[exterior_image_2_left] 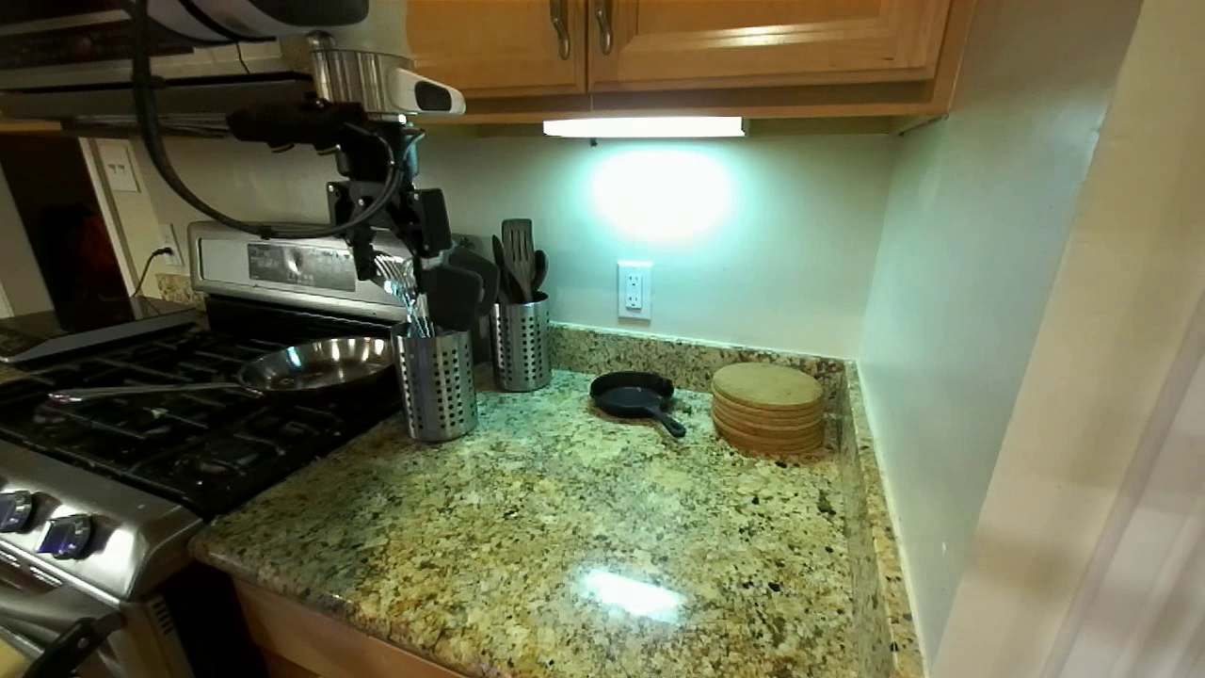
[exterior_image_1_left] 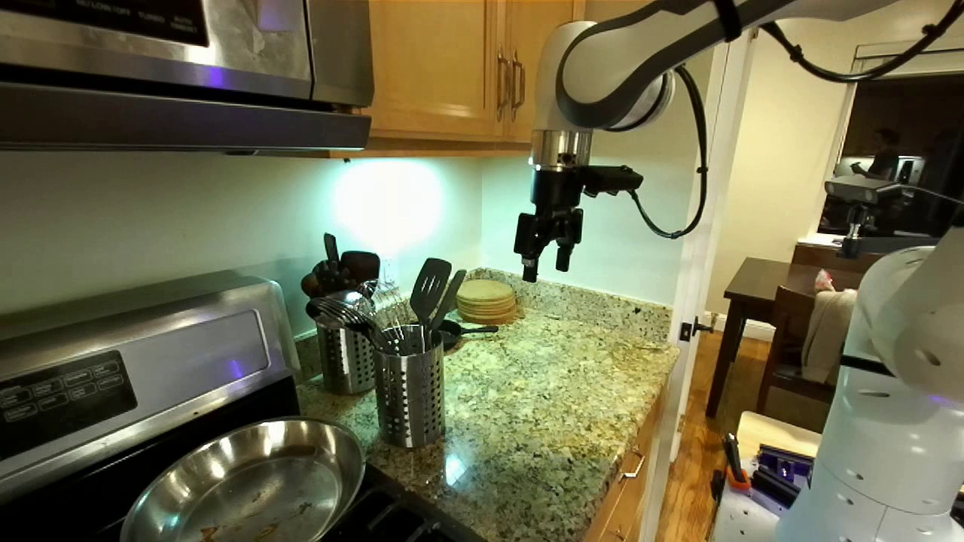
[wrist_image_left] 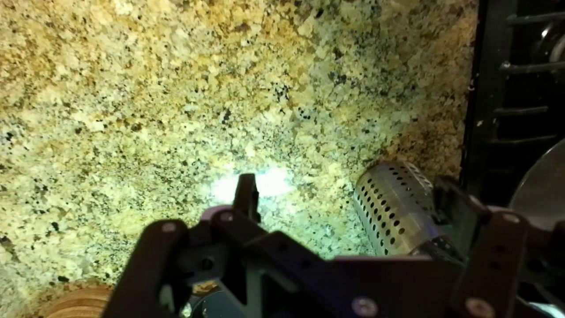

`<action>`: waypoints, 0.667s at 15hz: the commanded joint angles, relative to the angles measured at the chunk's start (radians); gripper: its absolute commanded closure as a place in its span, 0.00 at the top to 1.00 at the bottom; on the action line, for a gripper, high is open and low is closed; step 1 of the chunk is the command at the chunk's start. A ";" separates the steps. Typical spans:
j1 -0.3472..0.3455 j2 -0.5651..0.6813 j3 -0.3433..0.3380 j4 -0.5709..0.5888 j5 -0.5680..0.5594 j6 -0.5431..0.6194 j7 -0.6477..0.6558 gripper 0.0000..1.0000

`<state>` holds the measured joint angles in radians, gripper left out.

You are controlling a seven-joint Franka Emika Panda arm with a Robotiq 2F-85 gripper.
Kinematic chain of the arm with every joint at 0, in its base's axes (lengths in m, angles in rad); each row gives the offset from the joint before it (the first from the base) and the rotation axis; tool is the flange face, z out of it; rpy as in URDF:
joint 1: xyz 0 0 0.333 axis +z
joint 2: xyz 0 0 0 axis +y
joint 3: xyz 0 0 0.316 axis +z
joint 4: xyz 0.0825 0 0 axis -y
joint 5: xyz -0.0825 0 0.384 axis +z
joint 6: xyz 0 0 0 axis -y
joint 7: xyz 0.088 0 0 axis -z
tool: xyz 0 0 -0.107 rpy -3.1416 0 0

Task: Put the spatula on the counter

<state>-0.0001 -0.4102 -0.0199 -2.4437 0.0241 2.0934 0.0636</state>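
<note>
Overhead appliance [exterior_image_1_left: 256,68]: its dark strip carried pale lettering; "LOW/OFF", "TURBO" and "AUTO" could be read, the rest was soft or cut off.
Stove panel [exterior_image_1_left: 68,403]: legends sat in small outlined keys, too fine to make out.
Front holder [exterior_image_1_left: 410,399]: a perforated steel cylinder, upright; a pale striped patch on it in the wrist view was unreadable.
Counter [exterior_image_2_left: 527,527]: this was polished speckled granite, tan-brown with dark flecks, white glare lying on it.
Skillet [exterior_image_2_left: 633,395]: small and black, it lay on the counter near a stack of round tan boards [exterior_image_2_left: 767,414].
Spatula [exterior_image_1_left: 431,288]: black, slotted head uppermost, it leaned in the front holder among other utensils [exterior_image_2_left: 414,306]; its lower handle was hidden inside.
Rear holder [exterior_image_2_left: 522,344]: near the front one, it held more black utensils [exterior_image_2_left: 539,271], a slotted turner [exterior_image_2_left: 519,250] among them.
Gripper [exterior_image_1_left: 547,267]: it hung pointing down above the counter, fingers [wrist_image_left: 246,194] spread wide, granite and the front holder showing between them in the wrist view.
Stove [exterior_image_2_left: 104,499]: black grates [exterior_image_2_left: 169,414] bore a shiny steel pan [exterior_image_1_left: 256,482] with brown marks inside.
Wall [exterior_image_2_left: 800,245]: pale, it carried a white outlet [exterior_image_2_left: 634,290] below a lit lamp [exterior_image_2_left: 645,127] and wood cabinets [exterior_image_2_left: 753,42].
Door [exterior_image_1_left: 704,233]: white; past it showed a wooden floor [exterior_image_1_left: 693,406], dark table [exterior_image_1_left: 761,277], chair [exterior_image_1_left: 787,324] with light cloth [exterior_image_1_left: 828,339] and a dark window [exterior_image_1_left: 934,120].
</note>
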 commanded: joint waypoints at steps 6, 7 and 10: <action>-0.020 0.095 0.021 0.096 0.001 0.000 0.113 1.00; -0.020 0.097 0.021 0.098 0.001 0.000 0.114 1.00; -0.036 0.132 0.036 0.127 -0.004 0.005 0.222 1.00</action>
<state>-0.0139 -0.3114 -0.0045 -2.3467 0.0232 2.0957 0.1896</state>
